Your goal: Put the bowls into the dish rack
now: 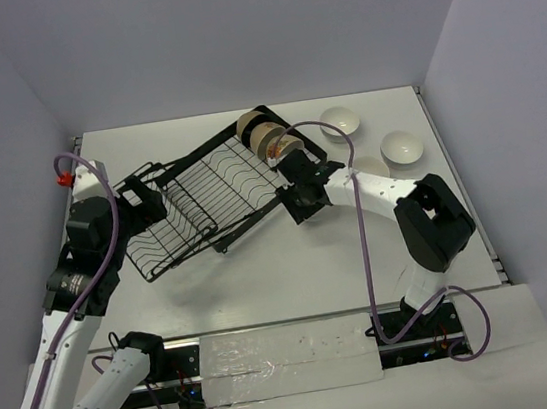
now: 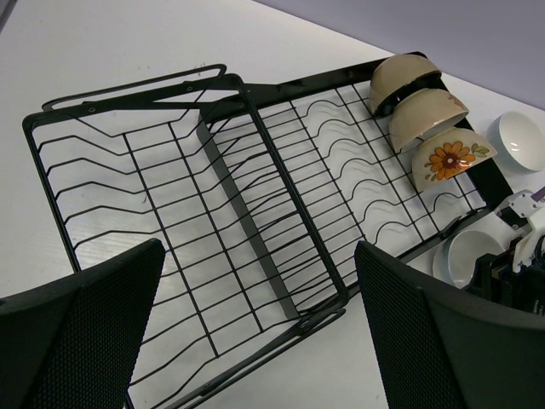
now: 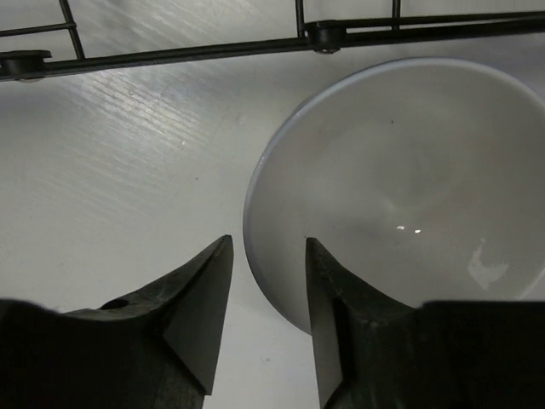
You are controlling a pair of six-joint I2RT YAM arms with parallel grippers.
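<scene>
Bowl (image 3: 400, 187) rim within right end effector (image 3: 268, 242)

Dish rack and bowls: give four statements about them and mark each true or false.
1. An orange-flowered bowl sits in the dish rack. True.
2. The left fingers grip a bowl. False: they are open and empty above the rack.
3. The right fingers are open, straddling the rim of a white bowl. True.
4. That white bowl lies inside the rack. False: it rests on the table, just outside the rack's edge wire.
</scene>
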